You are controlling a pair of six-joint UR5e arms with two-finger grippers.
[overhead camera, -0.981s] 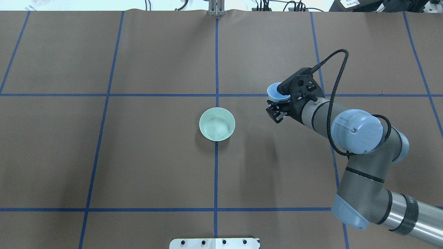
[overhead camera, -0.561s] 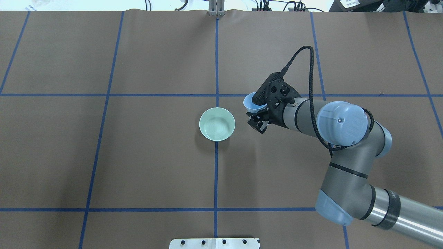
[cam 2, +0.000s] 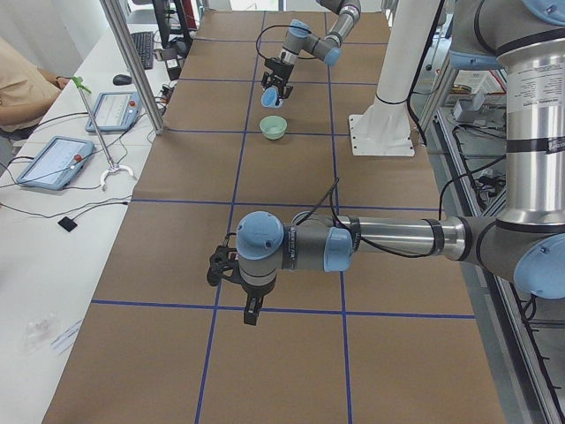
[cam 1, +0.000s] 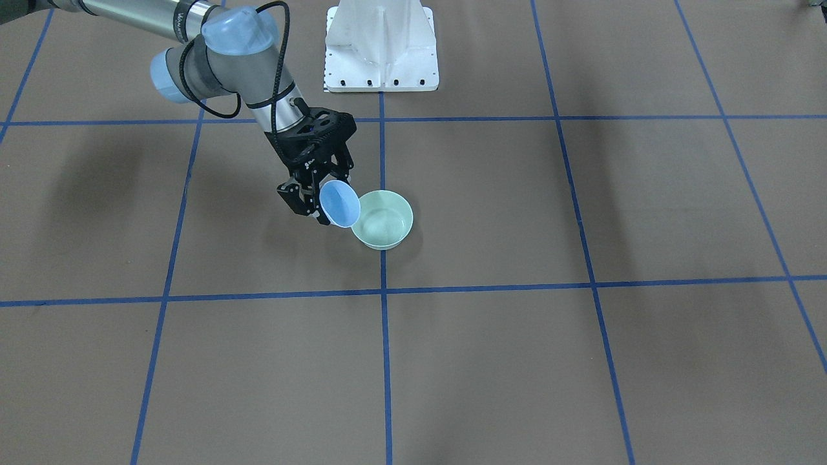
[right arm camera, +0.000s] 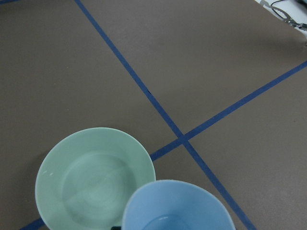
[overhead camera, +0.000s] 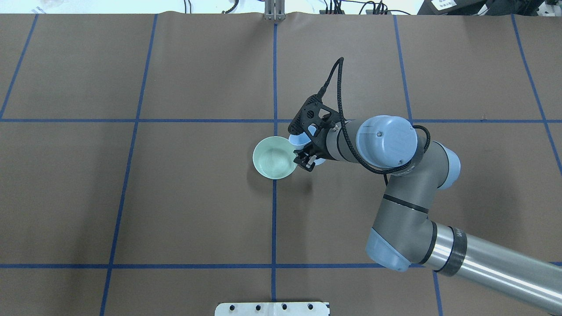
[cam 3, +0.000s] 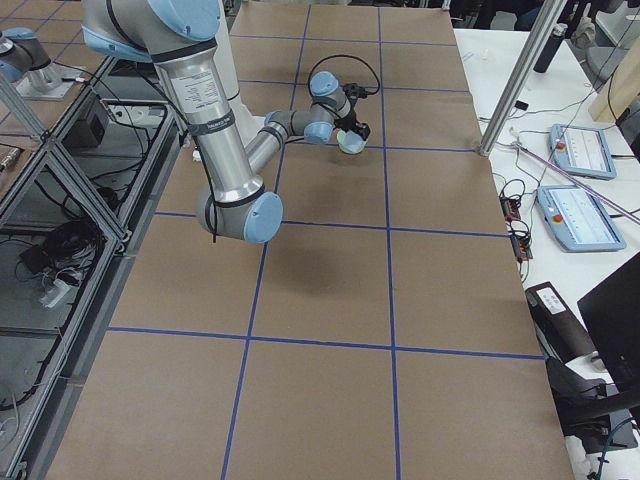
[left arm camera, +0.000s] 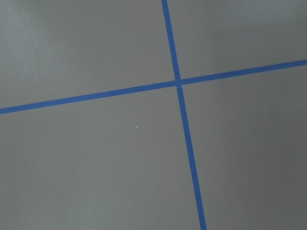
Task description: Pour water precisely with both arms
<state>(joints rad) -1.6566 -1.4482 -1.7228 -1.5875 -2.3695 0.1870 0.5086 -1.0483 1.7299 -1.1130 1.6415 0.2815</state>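
My right gripper (cam 1: 318, 201) is shut on the sides of a pale-blue cup (cam 1: 340, 203) and holds it tilted just beside a mint-green bowl (cam 1: 382, 219) at the table's middle. In the overhead view the blue cup (overhead camera: 296, 140) touches or overlaps the green bowl's (overhead camera: 275, 157) right rim, mostly hidden under the right gripper (overhead camera: 306, 157). In the right wrist view, the green bowl shows, with the blue cup (right arm camera: 177, 208) at the bottom edge. My left gripper (cam 2: 221, 267) shows only in the exterior left view, far from the bowl and cup; I cannot tell if it is open.
The white bolted pedestal (cam 1: 381, 45) stands at the robot's side of the table. Blue tape lines (left arm camera: 177, 82) cross the brown table cover. A side table with tablets (cam 2: 53, 159) and cables runs along the far edge, with a metal post (cam 2: 132, 62).
My right arm has swung left across the table, carrying the blue cup from well right of the green bowl to right against its rim.
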